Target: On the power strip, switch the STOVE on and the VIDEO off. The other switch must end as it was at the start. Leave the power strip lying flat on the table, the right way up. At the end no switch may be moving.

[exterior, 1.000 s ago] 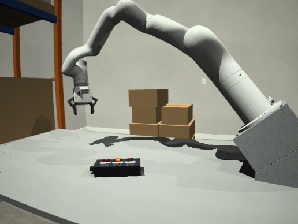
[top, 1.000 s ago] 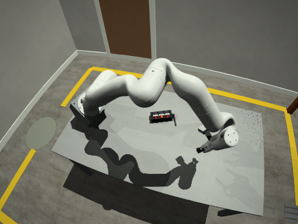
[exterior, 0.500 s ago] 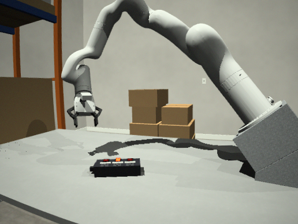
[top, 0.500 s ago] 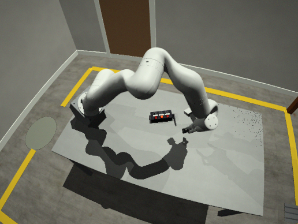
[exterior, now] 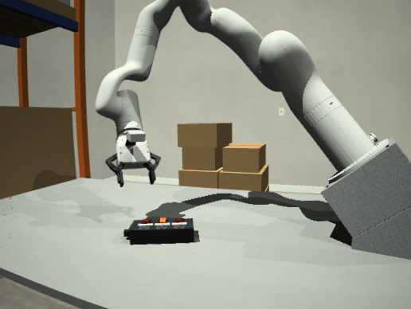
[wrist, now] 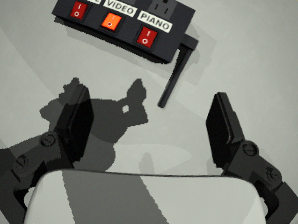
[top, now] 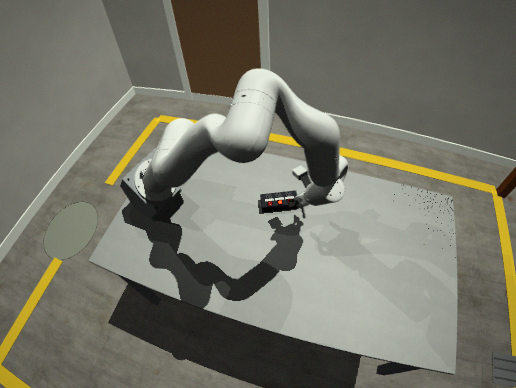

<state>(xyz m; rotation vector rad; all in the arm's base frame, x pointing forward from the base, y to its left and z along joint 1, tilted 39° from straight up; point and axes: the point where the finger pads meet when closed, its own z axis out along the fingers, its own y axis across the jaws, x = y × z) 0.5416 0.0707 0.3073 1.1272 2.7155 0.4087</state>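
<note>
A black power strip (top: 278,199) (exterior: 161,231) (wrist: 127,12) lies flat on the grey table, right way up. In the wrist view its three switches carry labels. The STOVE switch (wrist: 79,10) is dark red. The VIDEO switch (wrist: 111,22) glows bright orange. The PIANO switch (wrist: 147,36) is red. A short black cord stub (wrist: 174,76) sticks out of one end. My gripper (exterior: 135,179) (wrist: 150,103) is open and empty. It hangs above the table, beside the strip's cord end and apart from it.
The arm's grey base block (exterior: 372,199) stands at the table's edge. Stacked cardboard boxes (exterior: 221,157) and an orange shelf rack (exterior: 81,88) stand beyond the table. A yellow line (top: 400,162) marks the floor around the table.
</note>
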